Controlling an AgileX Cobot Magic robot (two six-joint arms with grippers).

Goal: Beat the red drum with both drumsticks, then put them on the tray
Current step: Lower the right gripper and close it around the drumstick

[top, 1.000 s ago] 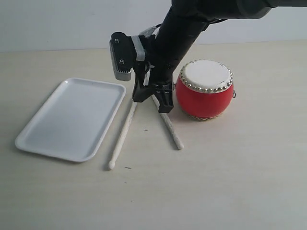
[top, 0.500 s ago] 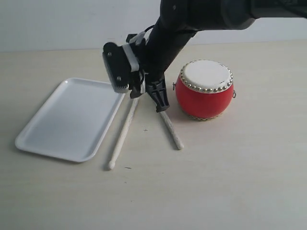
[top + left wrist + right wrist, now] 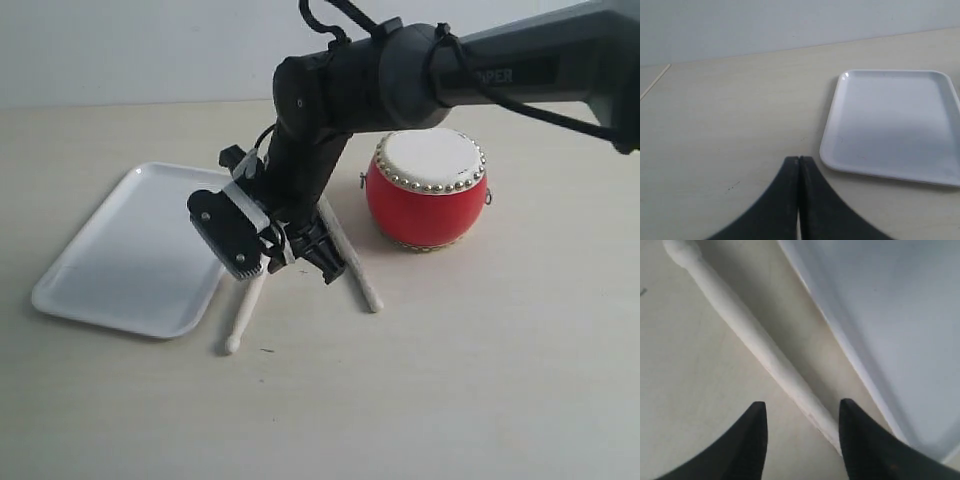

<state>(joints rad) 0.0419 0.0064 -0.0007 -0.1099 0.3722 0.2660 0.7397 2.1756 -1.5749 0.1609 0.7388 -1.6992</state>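
Since a second ago your right gripper has dropped toward lower left over the tray-side drumstick, jaws wide astride it | second drumstick lies centre frame | white tray just left of both | red drum right of centre | your left gripper pinched closed

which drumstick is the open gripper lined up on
The drumstick lying next to the tray: the open right gripper straddles it. The other drumstick lies nearer the red drum.

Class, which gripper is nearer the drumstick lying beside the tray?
Right. The right gripper straddles that drumstick with open jaws; the left gripper, shut, faces the tray with no drumstick in view.
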